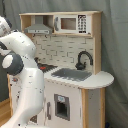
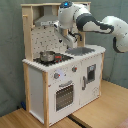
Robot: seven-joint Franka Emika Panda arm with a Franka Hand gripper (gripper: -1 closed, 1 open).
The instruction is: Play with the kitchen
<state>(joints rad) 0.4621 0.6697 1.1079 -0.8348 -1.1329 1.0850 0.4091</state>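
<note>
While my gripper (image 2: 63, 39), its opening hidden, is hovering over the kitchen (image 2: 35, 62) counter, the pot (image 2: 47, 56) is lying below, toward the second exterior view's left.

The kitchen (image 2: 60, 75) filled the frame's centre. A pot (image 2: 47, 56) sat on its stovetop (image 2: 54, 59). The arm (image 2: 95, 22) reached in from the upper right, above the sink (image 2: 80, 50).

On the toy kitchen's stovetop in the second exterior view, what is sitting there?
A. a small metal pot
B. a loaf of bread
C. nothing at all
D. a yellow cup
A: a small metal pot stands on the dark stovetop of the kitchen, left of the sink in the second exterior view.
</note>
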